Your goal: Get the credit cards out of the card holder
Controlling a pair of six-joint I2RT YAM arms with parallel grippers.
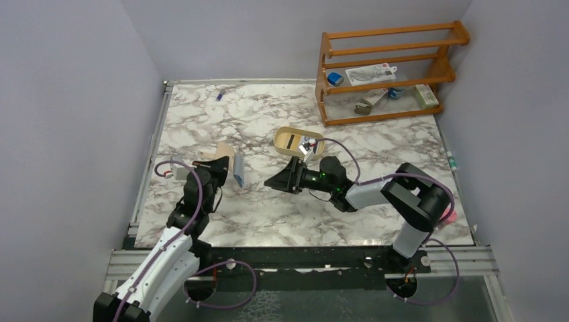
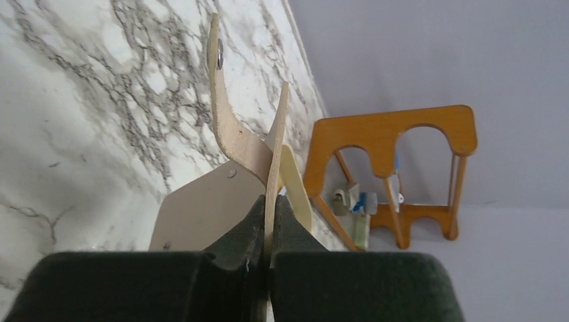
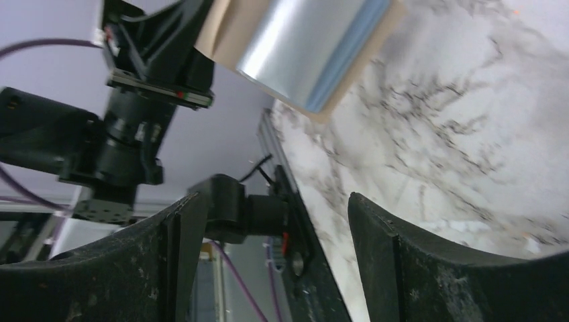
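Note:
My left gripper (image 1: 218,165) is shut on the tan card holder (image 1: 225,151) and holds it above the left side of the table. In the left wrist view the pads (image 2: 249,225) pinch one panel of the card holder (image 2: 274,157) edge-on, with the snap tab curling up. Pale blue credit cards (image 1: 238,173) stick out of the card holder towards the right. My right gripper (image 1: 270,182) is open and empty, a short way to the right of the cards. In the right wrist view its fingers (image 3: 376,248) are spread, with the shiny cards (image 3: 308,47) in the card holder (image 3: 225,27) above them.
An oval tan tray (image 1: 287,133) with small items stands behind my right gripper. A wooden rack (image 1: 386,74) with several items is at the back right and also shows in the left wrist view (image 2: 392,134). A small blue object (image 1: 219,95) lies at the back left.

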